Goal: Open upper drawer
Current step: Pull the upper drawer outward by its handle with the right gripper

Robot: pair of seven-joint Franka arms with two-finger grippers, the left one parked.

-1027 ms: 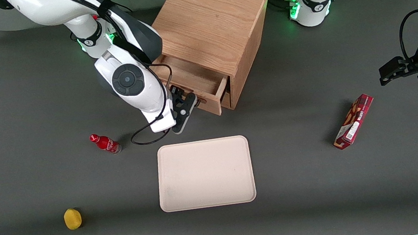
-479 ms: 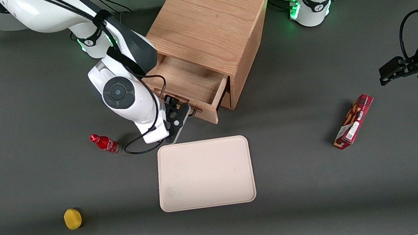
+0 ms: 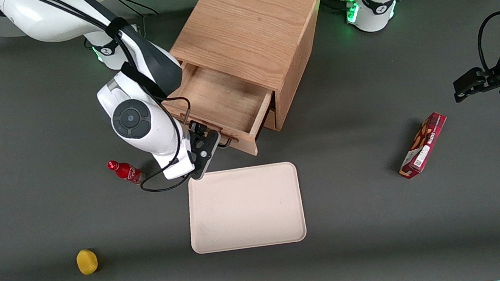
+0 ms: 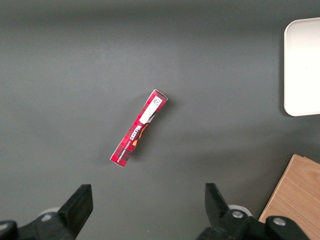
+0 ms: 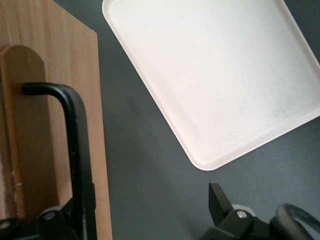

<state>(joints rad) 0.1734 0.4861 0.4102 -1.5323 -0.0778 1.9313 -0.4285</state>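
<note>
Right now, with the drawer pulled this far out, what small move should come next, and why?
Probably one more short pull along the same line, then let go. The gripper is at the black bar handle of the upper drawer, whose wooden floor already shows widely. The drawer front is nearing the beige tray, so much more travel looks unneeded.

One wooden cabinet (image 3: 249, 35). Two drawers in it: upper drawer (image 3: 221, 103) pulled out, lower drawer (image 3: 270, 120) just peeking under it. One black handle (image 5: 75, 145) seen on upper drawer. One gripper (image 3: 216, 140) at front of upper drawer, by handle. One pale tray (image 3: 245, 207) on table, nearer camera than cabinet. One small red bottle (image 3: 126, 171). One yellow round thing (image 3: 87, 261). One red box (image 3: 423, 145) toward parked arm's end. One grey table (image 3: 386, 238).
</note>
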